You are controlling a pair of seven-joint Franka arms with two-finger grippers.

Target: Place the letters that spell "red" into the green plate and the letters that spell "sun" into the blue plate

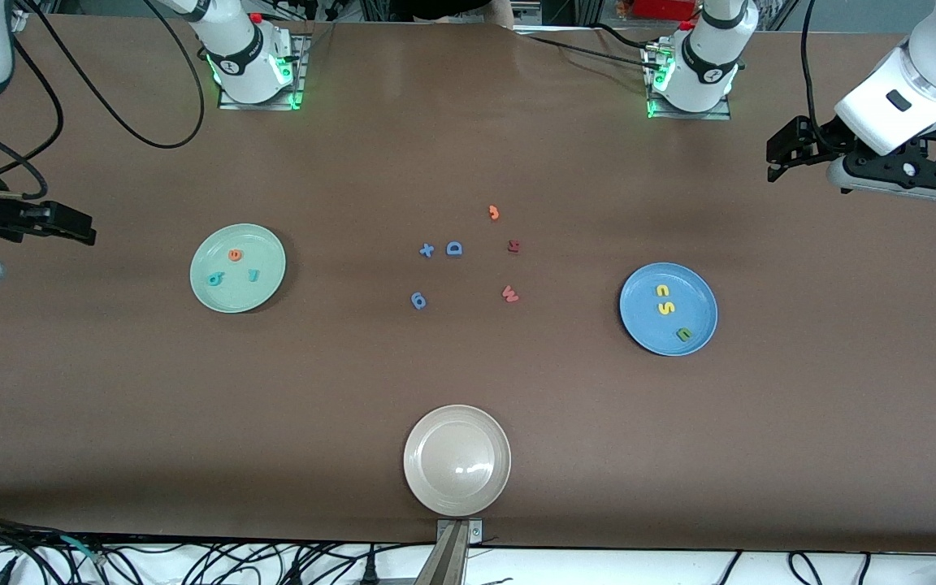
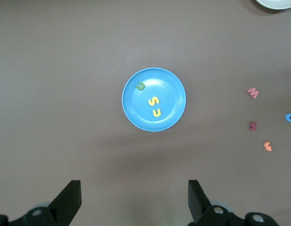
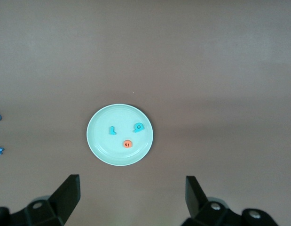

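A robotics lab: two white robot arms (image 1: 244, 57) bolted on metal base plates to a brown-covered table (image 1: 468, 382), with black cables (image 1: 110, 106) trailing across it and tangled along its near edge.

Red letters (image 1: 234, 266) in green plate (image 1: 210, 302); sun letters (image 1: 666, 309) in blue plate (image 1: 639, 329).

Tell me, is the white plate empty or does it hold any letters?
Empty. The white plate shows only its bare, shiny inside in the front view; no letter lies in it.
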